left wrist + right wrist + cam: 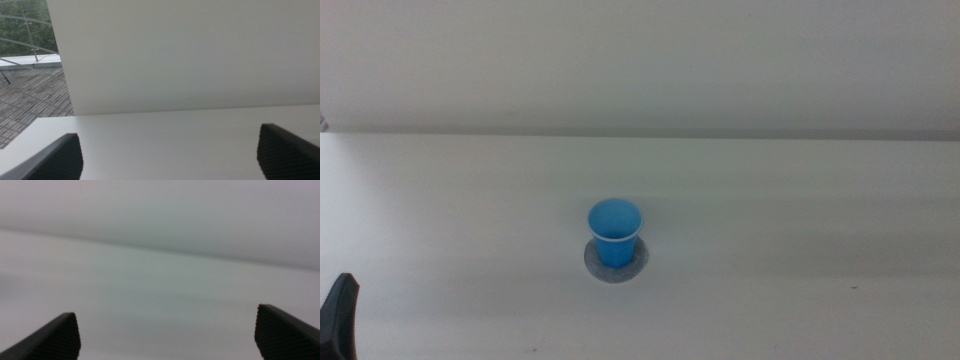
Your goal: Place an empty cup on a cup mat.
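Although the left gripper (pixel 340 315) shows only as a dark tip at the lower left edge of the middle view, its own wrist view settles its state: the 2 jaws stand wide apart at the bottom corners of that frame, with nothing between them but bare white surface (pixel 170 145). The right gripper (pixel 167 337) is out of the middle view altogether; its wrist view shows its jaws equally wide, holding nothing and touching nothing, over blurred pale surface.

Outward from there, the cup (pixel 614 232) stands upright just below the centre of the middle frame, mouth up and apparently empty, well apart from the left gripper. It sits on the cup mat (pixel 617 263), whose speckled grey edge shows around the cup's base at the near side and both flanks. The far rim of the mat is hidden behind the cup, so how well the cup is centred cannot be told exactly, though it looks roughly centred.

Judged from this layout, the placing step appears done: cup on mat, both grippers free and clear. The next move calls for little beyond keeping both arms parked away from the cup; only if the cup proved off-centre would a gentle regrasp near its rim be wanted.
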### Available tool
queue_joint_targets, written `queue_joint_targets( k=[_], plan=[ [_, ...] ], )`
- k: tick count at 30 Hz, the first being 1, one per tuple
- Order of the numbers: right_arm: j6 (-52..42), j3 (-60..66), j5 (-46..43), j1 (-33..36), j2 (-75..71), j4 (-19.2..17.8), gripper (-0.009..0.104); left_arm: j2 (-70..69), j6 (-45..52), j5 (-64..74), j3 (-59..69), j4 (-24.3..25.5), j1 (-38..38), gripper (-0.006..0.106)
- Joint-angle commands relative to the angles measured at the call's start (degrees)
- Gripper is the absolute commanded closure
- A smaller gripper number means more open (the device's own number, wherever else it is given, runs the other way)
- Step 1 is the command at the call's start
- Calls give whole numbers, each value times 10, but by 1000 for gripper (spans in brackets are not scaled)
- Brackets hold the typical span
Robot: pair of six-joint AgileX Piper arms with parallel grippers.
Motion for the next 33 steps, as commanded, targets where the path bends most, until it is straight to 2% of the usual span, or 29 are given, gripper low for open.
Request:
queue_joint_targets(
  k=[1,4,8,11,20,22,33],
  plan=[
    [-8,31,-31,-5,-50,-1,2,-24,0,-7,24,0,-5,7],
    [-8,63,-31,-5,-113,12,2,-24,0,-7,24,0,-5,7],
    [-8,110,-31,-5,-201,47,2,-24,0,-7,24,0,-5,7],
    [-8,144,-35,-5,-253,47,2,-24,0,-7,24,0,-5,7],
    [-8,211,-50,-5,-249,47,2,-24,0,-7,24,0,-5,7],
    [-7,213,-25,-5,-249,48,2,-24,0,-7,24,0,-5,7],
    [-7,212,-50,-5,-249,48,2,-24,0,-7,24,0,-5,7]
  ],
)
